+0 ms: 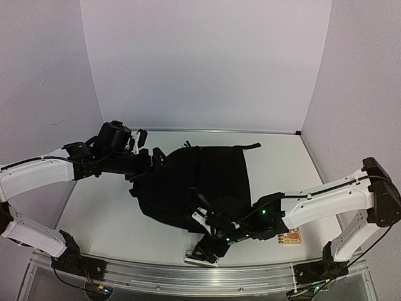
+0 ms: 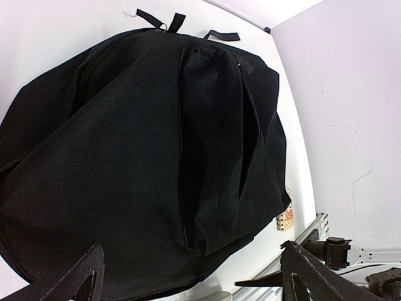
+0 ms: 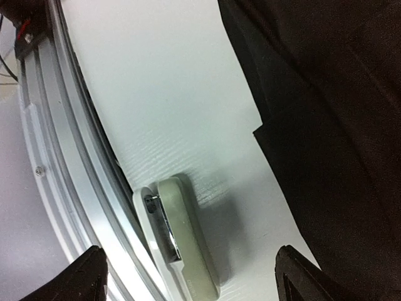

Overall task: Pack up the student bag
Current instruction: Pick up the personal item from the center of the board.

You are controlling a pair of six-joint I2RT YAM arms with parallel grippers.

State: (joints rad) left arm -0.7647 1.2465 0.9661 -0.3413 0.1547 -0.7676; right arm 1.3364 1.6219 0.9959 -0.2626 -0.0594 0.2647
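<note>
The student bag [image 1: 188, 182], a large black fabric backpack, lies flat in the middle of the table. In the left wrist view the bag [image 2: 125, 157] fills the frame and its front pocket zipper [image 2: 250, 125] gapes open. My left gripper [image 1: 149, 150] hovers over the bag's far-left end, open with nothing between its fingers [image 2: 194, 290]. My right gripper [image 1: 203, 232] is at the bag's near edge, open and holding nothing [image 3: 194, 282]. A pale grey-green stapler [image 3: 182, 238] lies on the table right in front of it, beside the bag's edge [image 3: 326, 125].
The stapler [image 1: 199, 256] rests close to the aluminium rail [image 1: 188, 273] along the table's near edge. A small spiral notebook [image 1: 290, 237] lies by the bag's near right corner, under the right arm, and the notebook [image 2: 286, 216] also shows in the left wrist view. White walls enclose the table.
</note>
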